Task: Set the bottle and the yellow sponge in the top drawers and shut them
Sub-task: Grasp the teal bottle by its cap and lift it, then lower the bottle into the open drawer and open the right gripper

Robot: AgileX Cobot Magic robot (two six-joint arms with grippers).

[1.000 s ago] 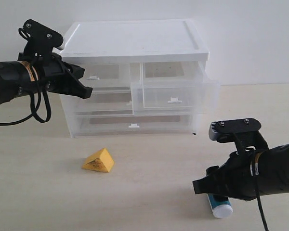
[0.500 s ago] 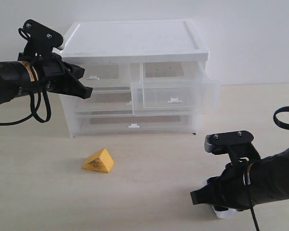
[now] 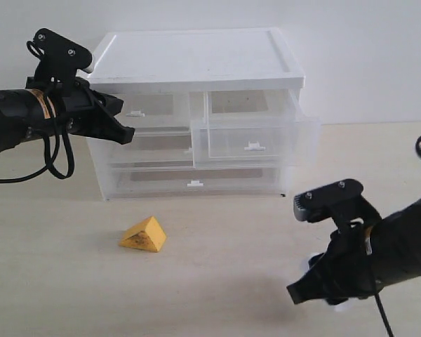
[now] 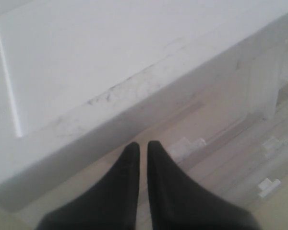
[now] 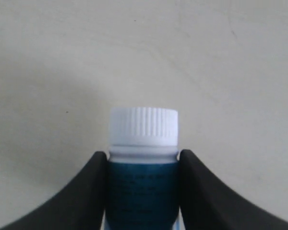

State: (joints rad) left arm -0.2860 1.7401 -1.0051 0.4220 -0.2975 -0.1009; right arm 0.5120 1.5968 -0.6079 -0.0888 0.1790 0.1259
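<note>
The right gripper [image 5: 143, 154] has its black jaws pressed against both sides of a small white plastic bottle [image 5: 143, 143] with a ribbed white cap and a teal-blue label; the label carries a few lines of dark print, too blurred to read; no brand shows. In the exterior view the bottle sits low over the pale wooden table [image 3: 56, 281] at the front right, mostly hidden by the gripper; whether it touches the table I cannot tell. The left gripper [image 4: 143, 143] hangs with its jaws together, holding nothing, by the white-topped translucent plastic drawer cabinet [image 3: 196, 60], near the closed left top drawer [image 3: 144, 109]; the right top drawer [image 3: 256, 140] stands pulled out. The yellow wedge-shaped sponge [image 3: 144, 234] lies on the table before the cabinet, well apart from both grippers.
</note>
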